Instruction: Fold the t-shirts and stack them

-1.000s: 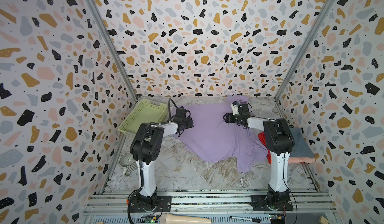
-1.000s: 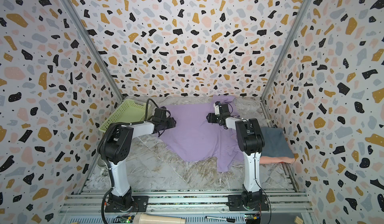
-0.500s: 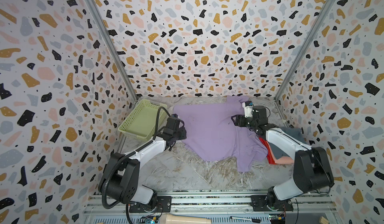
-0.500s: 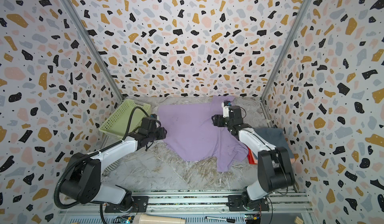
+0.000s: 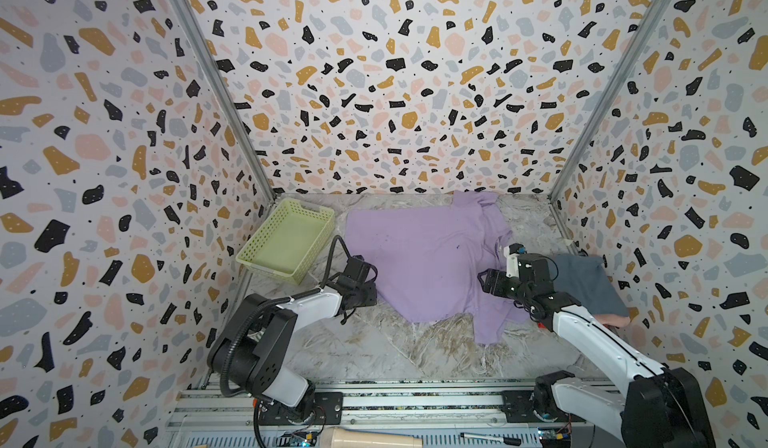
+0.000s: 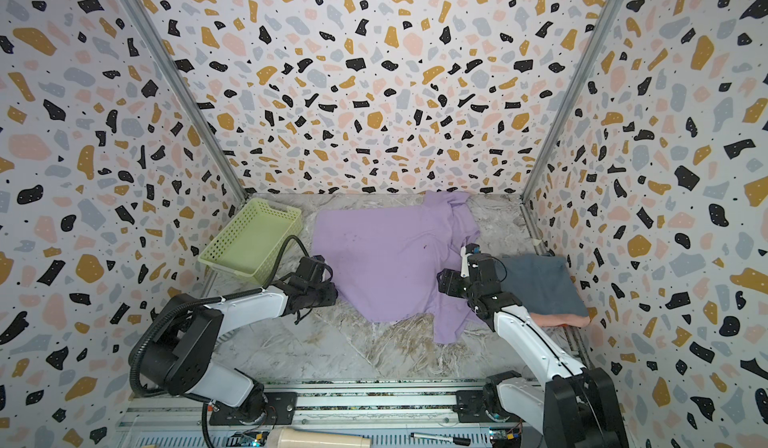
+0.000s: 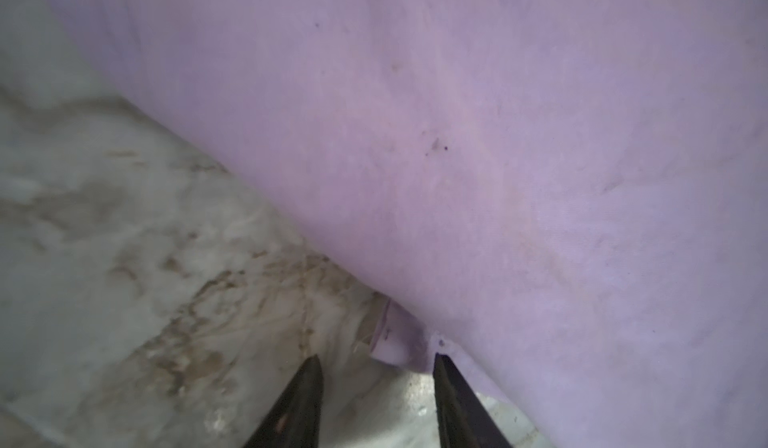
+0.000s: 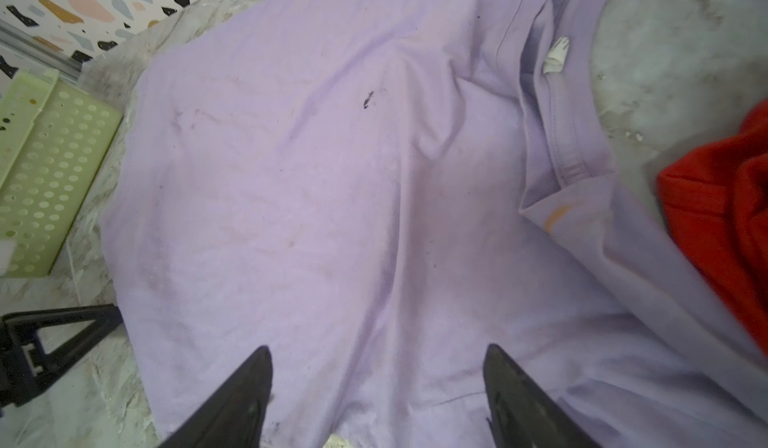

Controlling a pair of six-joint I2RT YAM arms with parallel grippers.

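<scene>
Top views, lavender t-shirt [image 5: 415,259]: spread open and unfolded on the counter [image 5: 374,350]; one sleeve bunched at the back wall; pale green basket [image 5: 274,268] near it
Top views, stack: blue-grey t-shirt [image 5: 582,279] folded on a salmon pink t-shirt [image 5: 615,321] and a red one by the right wall; these three look done
Top views, tools: left tool [image 5: 368,290] at the lavender t-shirt's left edge; right tool [image 5: 486,281] over its right side
Left wrist view, left tool [image 7: 376,358]: fingers spread, low over the counter; a hem corner just ahead of the tips, not pinched
Right wrist view, right tool [image 8: 378,348]: fingers spread wide above lavender cloth, holding nothing; red t-shirt [image 8: 715,200] folded in the stack just beside
Left to do: by my judgement, the lavender fold is not begun; then onto the stack
</scene>
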